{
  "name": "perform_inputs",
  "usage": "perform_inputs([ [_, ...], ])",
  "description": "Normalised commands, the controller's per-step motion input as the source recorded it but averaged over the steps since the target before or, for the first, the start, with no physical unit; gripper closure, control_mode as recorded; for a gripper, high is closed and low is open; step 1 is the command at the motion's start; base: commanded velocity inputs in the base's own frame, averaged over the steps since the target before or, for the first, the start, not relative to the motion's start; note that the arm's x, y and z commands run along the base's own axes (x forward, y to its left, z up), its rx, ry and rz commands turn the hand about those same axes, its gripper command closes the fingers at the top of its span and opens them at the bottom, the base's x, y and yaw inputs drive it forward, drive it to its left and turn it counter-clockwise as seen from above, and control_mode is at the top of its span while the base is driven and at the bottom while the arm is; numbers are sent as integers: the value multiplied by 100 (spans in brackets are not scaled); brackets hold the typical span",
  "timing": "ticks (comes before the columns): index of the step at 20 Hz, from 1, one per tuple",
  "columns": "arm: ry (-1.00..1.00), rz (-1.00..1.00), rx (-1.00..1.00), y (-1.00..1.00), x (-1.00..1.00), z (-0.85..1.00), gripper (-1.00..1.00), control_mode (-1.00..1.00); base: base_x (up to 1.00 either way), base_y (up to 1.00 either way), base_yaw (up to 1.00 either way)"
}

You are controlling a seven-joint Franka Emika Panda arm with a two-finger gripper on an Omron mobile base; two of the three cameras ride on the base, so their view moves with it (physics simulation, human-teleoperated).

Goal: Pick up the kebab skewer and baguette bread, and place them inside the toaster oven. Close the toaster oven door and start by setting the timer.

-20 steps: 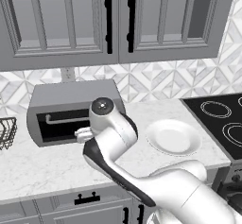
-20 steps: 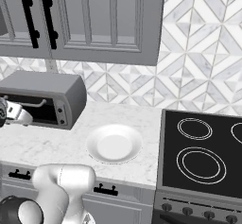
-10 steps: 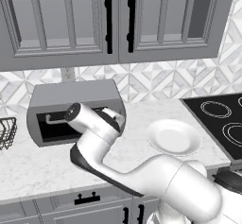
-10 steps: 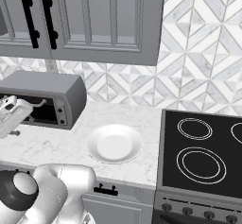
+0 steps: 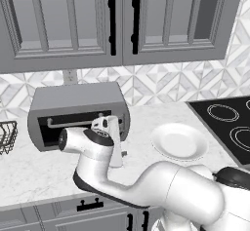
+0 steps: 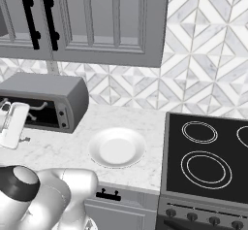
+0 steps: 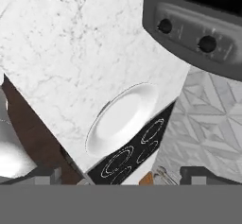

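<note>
One gap matters to us now: our gripper [image 5: 120, 153] hangs with its jaws spread wide and holding nothing, just in front of the oven [image 5: 78, 112], near its right end. The knobs [image 7: 207, 43] on the right panel lie just beside the hand, to its far right. The oven door looks shut; we cannot make out skewer or baguette inside. The plate [image 6: 117, 147] sits bare, well to the right.

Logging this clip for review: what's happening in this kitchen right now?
The white arm has its gripper open and empty just in front of the toaster oven, near its knob panel. The oven's front is closed, showing a dark window. A white plate lies bare on the marble counter beside the stovetop.
</note>
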Motion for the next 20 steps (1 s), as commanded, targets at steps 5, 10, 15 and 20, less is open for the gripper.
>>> perform_inputs([
  [5,44,28,-26,-69,0,3,-100,-100,0,0,0],
  [10,52,22,-32,-11,3,-2,-100,-100,0,0,0],
  [15,14,22,-12,-1,2,-26,-100,-100,0,0,0],
  [20,1,39,0,-3,40,-25,-100,-100,0,0,0],
])
